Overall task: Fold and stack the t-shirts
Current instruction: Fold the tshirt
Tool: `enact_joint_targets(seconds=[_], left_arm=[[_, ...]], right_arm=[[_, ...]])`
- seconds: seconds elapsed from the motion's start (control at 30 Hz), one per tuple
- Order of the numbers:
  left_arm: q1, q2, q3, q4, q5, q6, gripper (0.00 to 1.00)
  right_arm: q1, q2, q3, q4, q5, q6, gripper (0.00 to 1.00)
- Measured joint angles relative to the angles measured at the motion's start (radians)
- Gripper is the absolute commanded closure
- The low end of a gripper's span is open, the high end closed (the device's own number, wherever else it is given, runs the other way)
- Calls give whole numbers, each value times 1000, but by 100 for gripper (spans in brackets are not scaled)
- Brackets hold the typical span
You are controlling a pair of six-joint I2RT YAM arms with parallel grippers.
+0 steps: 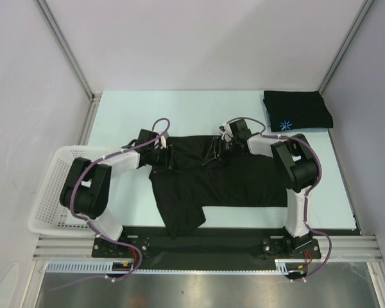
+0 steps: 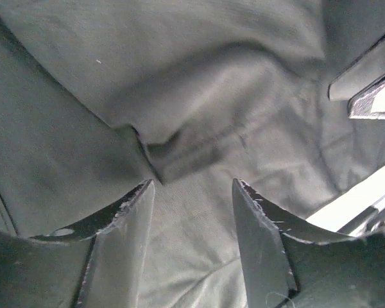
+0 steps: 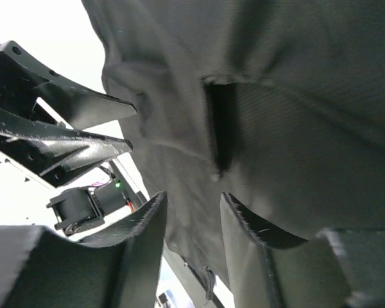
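Note:
A black t-shirt point(image 1: 231, 183) lies spread on the table, with one sleeve hanging toward the near edge. My left gripper point(image 1: 163, 154) and right gripper point(image 1: 217, 151) are both over its far edge, close together. In the left wrist view the left gripper point(image 2: 192, 186) has its jaws parted over smooth fabric point(image 2: 199, 83), next to a fold edge. In the right wrist view the right gripper point(image 3: 192, 199) also has its jaws parted, with fabric point(image 3: 295, 128) showing in the gap. A second black t-shirt point(image 1: 297, 110) with a light-blue starburst lies folded at the back right.
A white mesh basket point(image 1: 45, 199) stands at the table's left edge beside the left arm. Metal frame posts rise at the back corners. The left gripper's fingers point(image 3: 83, 122) show in the right wrist view, close by.

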Motion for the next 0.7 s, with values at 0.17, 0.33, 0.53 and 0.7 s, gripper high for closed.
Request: enact_joint_targets(seconds=[0.17, 0.33, 0.53, 0.7], left_arm=[[20, 56, 3, 35, 11, -4, 50], [26, 61, 7, 37, 16, -8, 52], [29, 92, 28, 40, 35, -23, 55], [35, 104, 35, 44, 49, -25, 63]], right_arm=[[0, 45, 5, 5, -5, -10, 60], [0, 53, 14, -1, -4, -18, 62], [13, 79, 49, 5, -2, -19, 66], [32, 106, 79, -3, 4, -28, 66]])
